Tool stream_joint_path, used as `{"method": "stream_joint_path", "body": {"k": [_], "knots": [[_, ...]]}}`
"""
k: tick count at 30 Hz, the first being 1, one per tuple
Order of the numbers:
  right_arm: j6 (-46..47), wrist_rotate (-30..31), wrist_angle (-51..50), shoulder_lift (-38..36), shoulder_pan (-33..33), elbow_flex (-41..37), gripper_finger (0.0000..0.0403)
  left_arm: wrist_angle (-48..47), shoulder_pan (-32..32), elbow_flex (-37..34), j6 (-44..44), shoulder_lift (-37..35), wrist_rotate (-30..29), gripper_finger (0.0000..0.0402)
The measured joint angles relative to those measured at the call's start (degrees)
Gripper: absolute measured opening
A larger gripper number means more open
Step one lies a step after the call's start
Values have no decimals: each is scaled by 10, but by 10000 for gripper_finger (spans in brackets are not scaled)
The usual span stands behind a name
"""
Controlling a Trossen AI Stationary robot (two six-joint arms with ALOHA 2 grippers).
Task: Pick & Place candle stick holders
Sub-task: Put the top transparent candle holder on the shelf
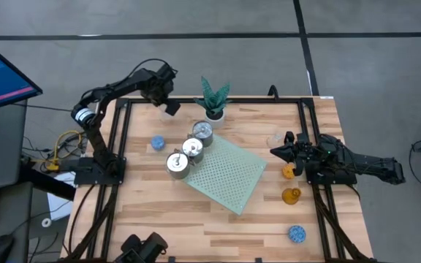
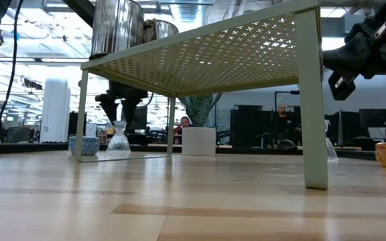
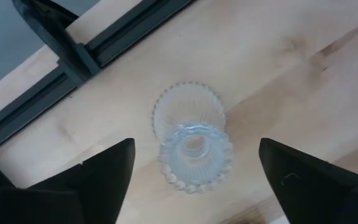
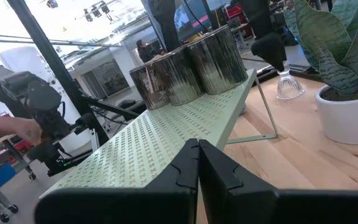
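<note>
Dark left gripper [image 3: 191, 180] fingers are spread above a clear glass candle holder [image 3: 191, 146] (upright, untouched) on the wood table [image 1: 196, 219] beside the potted plant [image 1: 214, 98]. Right gripper [image 4: 197, 163] fingers are pressed together, empty, near the raised stand.

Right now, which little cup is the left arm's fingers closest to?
The clear glass cup at the table's back-left edge. It sits between the left gripper's open fingers; the silver cups stand on the raised stand.

Table [image 1: 218, 219]: pale wood, smooth, visible grain. Three cans [image 4: 191, 68]: shiny mirror-like metal. Holder [image 3: 191, 146]: clear ribbed glass, beaded rim. Raised stand: matt pale green, perforated. Fingers [image 3: 104, 177]: matt black.
</note>
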Motion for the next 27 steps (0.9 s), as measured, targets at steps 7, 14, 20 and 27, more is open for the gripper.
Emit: {"method": "stream_joint_path", "body": {"k": [7,14,20,27], "knots": [[0,0,0,0,0,0,0,-2,1,0,14,0,5,300],[0,0,0,0,0,0,0,-1,1,-23,14,0,4,285],[0,0,0,0,0,0,0,17,1,-28,14,0,4,284],[0,0,0,0,0,0,0,22,1,-28,14,0,4,250]]}}
